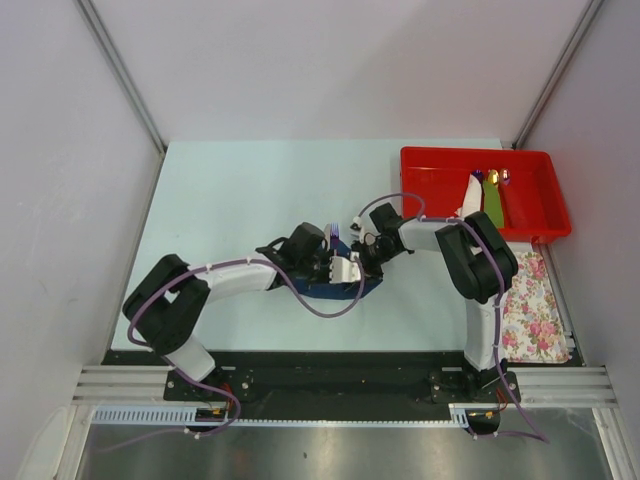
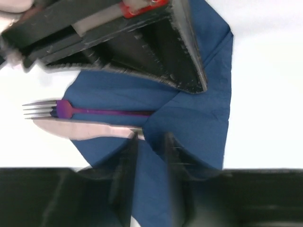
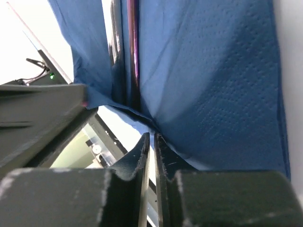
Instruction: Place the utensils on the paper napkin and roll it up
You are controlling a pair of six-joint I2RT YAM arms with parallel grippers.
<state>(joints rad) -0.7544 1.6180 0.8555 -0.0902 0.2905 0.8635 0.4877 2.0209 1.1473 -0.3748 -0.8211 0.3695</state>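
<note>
The navy paper napkin lies mid-table, part folded over the utensils. In the left wrist view the napkin covers the handle of a purple fork, whose tines stick out to the left. A pale knife-like piece lies beside the fork. My left gripper moves above the napkin with its fingers a little apart and a blue strip between them. My right gripper is pinched on the napkin's edge. The two utensil handles sit in the fold.
A red tray at the back right holds a white piece and green and yellow utensils. A pink-flowered white cloth lies in front of the tray. The right gripper's black body hangs close over the napkin.
</note>
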